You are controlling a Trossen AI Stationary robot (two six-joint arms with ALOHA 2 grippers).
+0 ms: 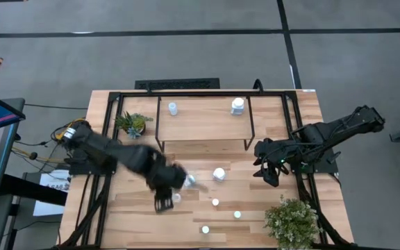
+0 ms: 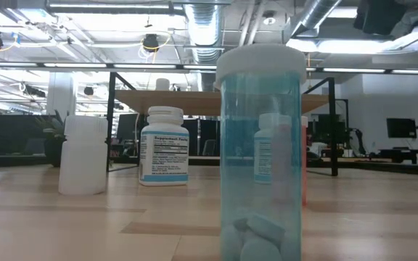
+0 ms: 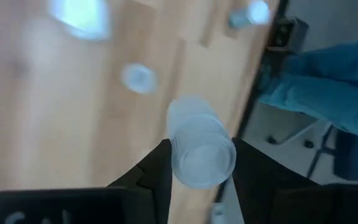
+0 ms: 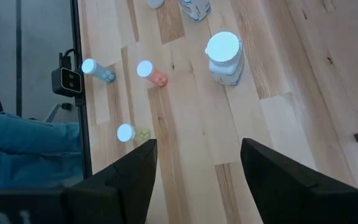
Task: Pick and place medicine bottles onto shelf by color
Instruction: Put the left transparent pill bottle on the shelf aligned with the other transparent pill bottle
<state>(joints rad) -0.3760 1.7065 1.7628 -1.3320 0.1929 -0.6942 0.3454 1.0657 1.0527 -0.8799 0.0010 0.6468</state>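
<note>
My left gripper (image 1: 185, 182) is over the middle of the table, shut on a small pale medicine bottle (image 3: 199, 146). Other bottles stand on the table: two bigger white ones (image 1: 219, 174) and three small ones (image 1: 215, 202) toward the near edge. The right wrist view shows a blue one (image 4: 98, 68), an orange one (image 4: 151, 71) and a yellow one (image 4: 132, 132). The light-wood shelf (image 1: 203, 128) at the far side carries two bottles (image 1: 173, 108), (image 1: 237, 105). My right gripper (image 4: 194, 168) waits open at the right, above the table, with nothing between its fingers. My left gripper pinches the small bottle's round side wall (image 3: 176, 155) between its two fingers (image 3: 160, 171), close to the round end that faces the wrist camera. The fingers come from above, pointing steeply down and roughly along the bottle. The bottle is lifted clear of the table.
Two green potted plants stand on the table, one at the far left (image 1: 132, 123) and one at the near right corner (image 1: 292, 221). In the low view a blue bottle (image 2: 260, 152) stands right in front of the camera. Black frame rails (image 1: 106, 132) run along the table's sides.
</note>
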